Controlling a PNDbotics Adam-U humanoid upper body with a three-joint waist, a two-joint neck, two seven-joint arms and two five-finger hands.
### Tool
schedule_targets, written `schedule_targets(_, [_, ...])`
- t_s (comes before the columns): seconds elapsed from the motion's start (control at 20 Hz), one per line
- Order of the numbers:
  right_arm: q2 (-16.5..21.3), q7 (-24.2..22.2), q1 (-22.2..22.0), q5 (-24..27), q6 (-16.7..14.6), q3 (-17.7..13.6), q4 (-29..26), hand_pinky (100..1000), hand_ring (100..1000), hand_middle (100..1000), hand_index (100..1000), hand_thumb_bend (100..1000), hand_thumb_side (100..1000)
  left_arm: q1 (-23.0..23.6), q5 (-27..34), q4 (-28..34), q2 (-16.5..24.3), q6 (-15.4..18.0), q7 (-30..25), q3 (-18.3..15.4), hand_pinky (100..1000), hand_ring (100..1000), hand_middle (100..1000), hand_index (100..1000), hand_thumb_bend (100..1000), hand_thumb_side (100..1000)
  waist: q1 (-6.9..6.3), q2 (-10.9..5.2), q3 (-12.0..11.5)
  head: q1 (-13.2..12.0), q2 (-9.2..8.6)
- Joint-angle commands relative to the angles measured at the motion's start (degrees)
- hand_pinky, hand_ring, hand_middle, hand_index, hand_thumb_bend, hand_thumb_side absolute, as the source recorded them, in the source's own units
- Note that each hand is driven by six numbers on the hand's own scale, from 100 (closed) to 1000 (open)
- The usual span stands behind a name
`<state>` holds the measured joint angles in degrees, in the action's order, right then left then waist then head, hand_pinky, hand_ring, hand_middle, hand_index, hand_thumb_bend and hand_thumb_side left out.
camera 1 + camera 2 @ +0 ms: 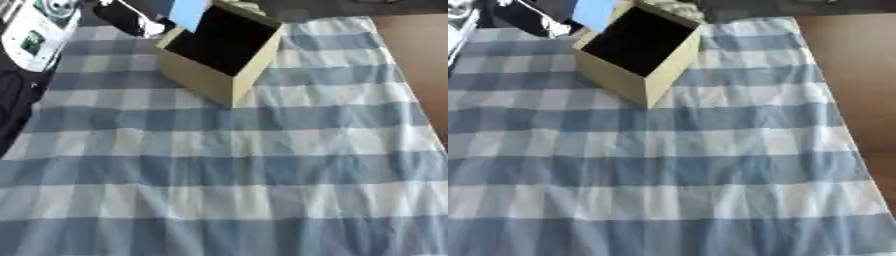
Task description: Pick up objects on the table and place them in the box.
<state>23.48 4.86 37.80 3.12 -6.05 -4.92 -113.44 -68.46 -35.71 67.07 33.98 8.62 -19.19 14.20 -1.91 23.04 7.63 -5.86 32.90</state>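
Looking down at your worktop, you have a blue-and-white checked cloth point(227, 170) spread over it, wrinkled in soft folds and covering nearly the whole surface, with bare brown tabletop point(846, 75) showing along the right edge. Your box point(219, 52) stands on the cloth near the far edge, left of centre, turned so that one corner points toward you; its top is open, its outer walls are tan, and its inside is too dark to see anything in it. A light blue flat piece point(188, 12) rises at the box's far left side, held by your left gripper over its rim. Beyond the far left corner is your white left arm with dark markings point(35, 35), off the cloth. Your right hand does not show in either view, so you cannot see whether it holds anything.
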Motion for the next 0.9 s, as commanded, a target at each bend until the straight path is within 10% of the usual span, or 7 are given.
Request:
schedule_targets(0.05, [0.48,-0.36,1.29,0.51,-0.18,-0.11,-1.15,735,748,720,848,100,954,-2.11,-2.48,-1.24,-0.04,0.21,1.40,-1.33,318,491,517,559,100,119,-0.17,-0.75,0.74,-0.94,-1.37])
schedule_targets(0.9, [0.80,-0.84,2.96,1.36,0.06,-0.32,-1.15,733,745,720,848,100,969,-4.43,-13.76,-9.64,-1.19,0.04,9.07,-4.62,341,487,526,576,100,100,-2.35,2.93,7.07,-5.05,-4.67])
